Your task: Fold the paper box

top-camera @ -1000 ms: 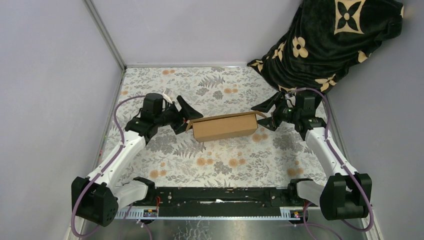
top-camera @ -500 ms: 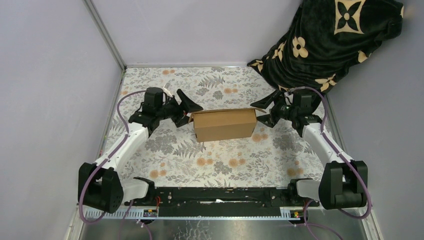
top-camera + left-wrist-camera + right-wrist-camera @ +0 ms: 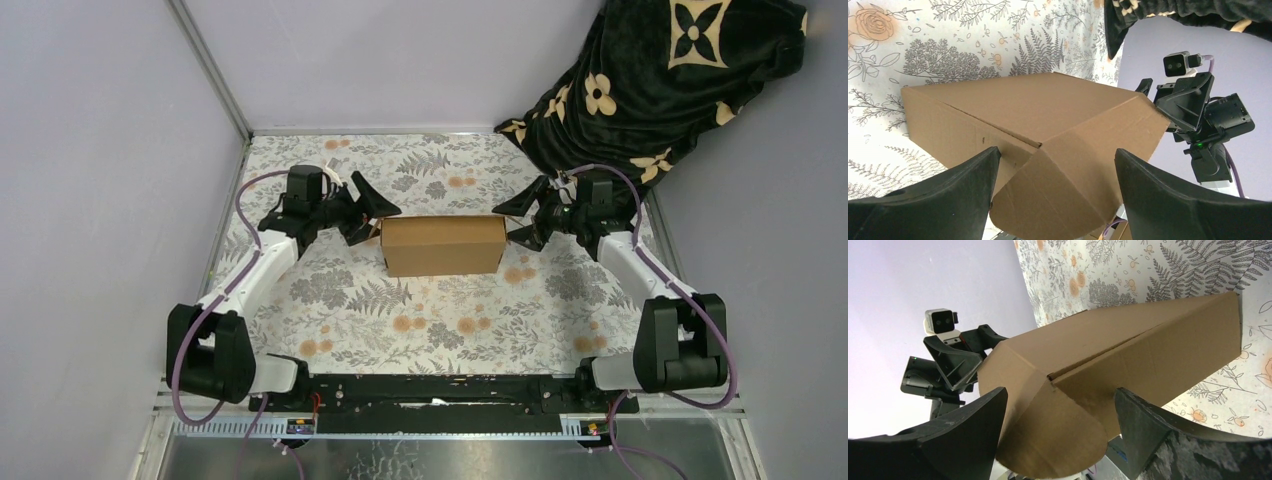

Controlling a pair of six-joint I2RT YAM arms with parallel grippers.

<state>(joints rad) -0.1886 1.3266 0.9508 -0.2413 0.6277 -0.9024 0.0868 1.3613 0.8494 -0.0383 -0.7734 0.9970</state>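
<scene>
The paper box (image 3: 442, 245) is lying midway between the left and right edges of the floral tabletop (image 3: 440, 325), somewhat closer to the far edge than the near one. Its long axis is running left to right. The left gripper (image 3: 368, 219) is facing the box's left end and the right gripper (image 3: 517, 222) its right end, so each arm is sitting about equally close to its own end. Both grippers are spread wide and clamping nothing. In each wrist view a rounded end flap (image 3: 1058, 205) is jutting toward the camera between the two fingers (image 3: 963, 185); whether a pad is brushing the cardboard is unclear. The box is looking nearly formed, and the coming move is probably turning on those flaps. Each is lying straight ahead of its gripper, along the box's axis, waiting to be tucked inward.
</scene>
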